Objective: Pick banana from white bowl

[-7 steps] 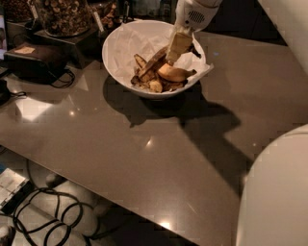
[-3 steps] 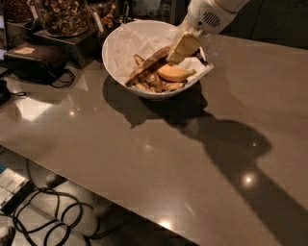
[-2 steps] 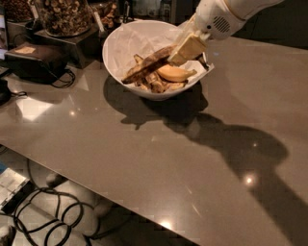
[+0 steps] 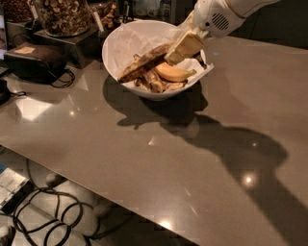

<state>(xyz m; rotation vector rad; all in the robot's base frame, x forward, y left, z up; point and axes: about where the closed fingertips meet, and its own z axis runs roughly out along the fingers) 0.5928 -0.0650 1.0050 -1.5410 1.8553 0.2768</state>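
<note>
The white bowl [image 4: 113,43], lined with crinkled white paper, stands at the back of the brown table. The long dark banana [image 4: 144,62] lies slanted across it, its right end raised toward the rim. My gripper [image 4: 182,49], cream-coloured fingers on a white wrist, reaches in from the upper right. It is closed on the banana's right end. A short plump yellow piece [image 4: 173,73] and brownish peel scraps [image 4: 154,82] lie in the bowl below the banana.
A black pouch [image 4: 33,60] with a cord lies at the left. A jar of nuts [image 4: 62,14] on a metal stand stands behind it. The table's front edge runs diagonally, with cables [image 4: 48,216] on the floor below.
The arm has swung out to the right and the gripper now tilts in from that side. The dark banana's right end has come up with the fingers.
</note>
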